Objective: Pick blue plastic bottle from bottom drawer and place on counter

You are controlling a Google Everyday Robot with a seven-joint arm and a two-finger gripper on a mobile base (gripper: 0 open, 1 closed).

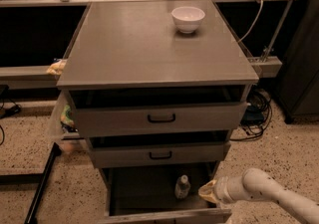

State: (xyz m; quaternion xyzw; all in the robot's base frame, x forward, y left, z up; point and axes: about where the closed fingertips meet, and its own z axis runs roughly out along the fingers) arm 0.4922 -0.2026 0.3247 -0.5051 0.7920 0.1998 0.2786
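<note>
The blue plastic bottle [182, 187] stands upright in the open bottom drawer [149, 188], near its right side; its white cap and pale label show. My gripper [208, 191] is at the end of the white arm that comes in from the lower right. It sits just right of the bottle, at the drawer's right wall, apart from the bottle. The counter [149, 44] is the grey top of the cabinet, above all three drawers.
A white bowl [188, 18] stands at the counter's far right. The two upper drawers [160, 118] with black handles are pulled partly out above the bottom drawer. Cables [256, 113] lie to the cabinet's right, and bags [62, 113] hang on its left.
</note>
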